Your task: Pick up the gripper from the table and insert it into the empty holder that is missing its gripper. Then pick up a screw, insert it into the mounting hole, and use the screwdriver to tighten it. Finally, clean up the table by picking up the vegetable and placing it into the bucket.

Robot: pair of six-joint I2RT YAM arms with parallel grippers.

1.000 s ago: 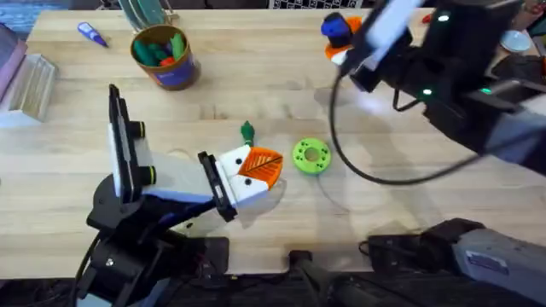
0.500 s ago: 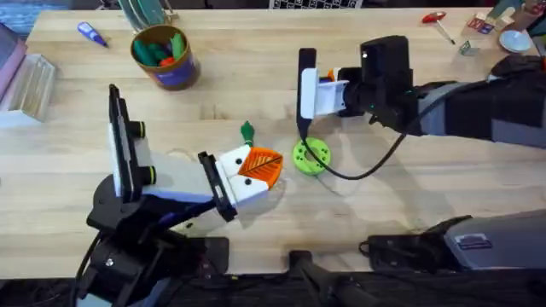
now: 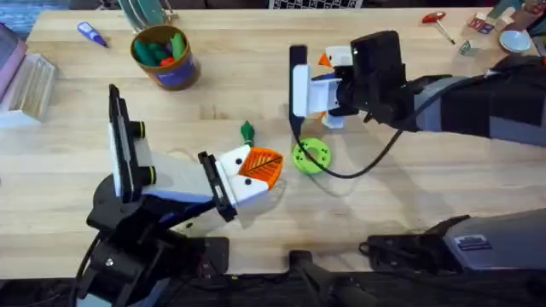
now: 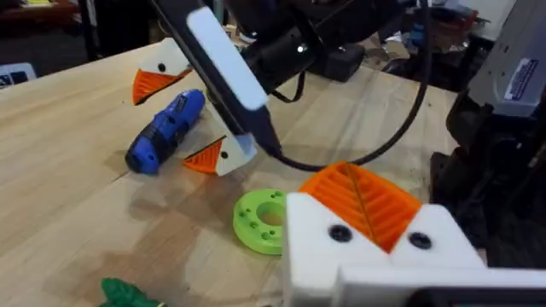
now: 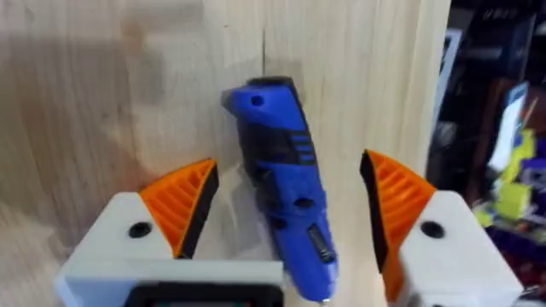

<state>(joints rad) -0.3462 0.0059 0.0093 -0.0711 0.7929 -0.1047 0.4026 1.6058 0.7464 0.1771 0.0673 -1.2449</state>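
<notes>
Right wrist view: screwdriver point(image 5: 286, 179) lies on the table point(image 5: 102, 94) between the spread orange pads point(image 5: 183, 205), untouched.
Right gripper point(image 3: 320, 81): open, straddling the screwdriver.
Left gripper point(image 3: 175, 175): closed, both orange tips point(image 3: 260, 166) fitted.
Vegetable point(image 3: 247, 131): on the table beside the left gripper.
Bucket point(image 3: 164, 56): far left.

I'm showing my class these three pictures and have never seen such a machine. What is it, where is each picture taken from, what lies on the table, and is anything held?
These are two robot arms at a wooden table. One picture looks down from overhead; the other two come from cameras on each arm's wrist. The right pincer hangs open over a blue screwdriver lying on the table, one finger to each side, not gripping it. The left pincer is closed and holds nothing. Near it lie a green disc and a small green vegetable. An orange bucket stands farther back.
</notes>
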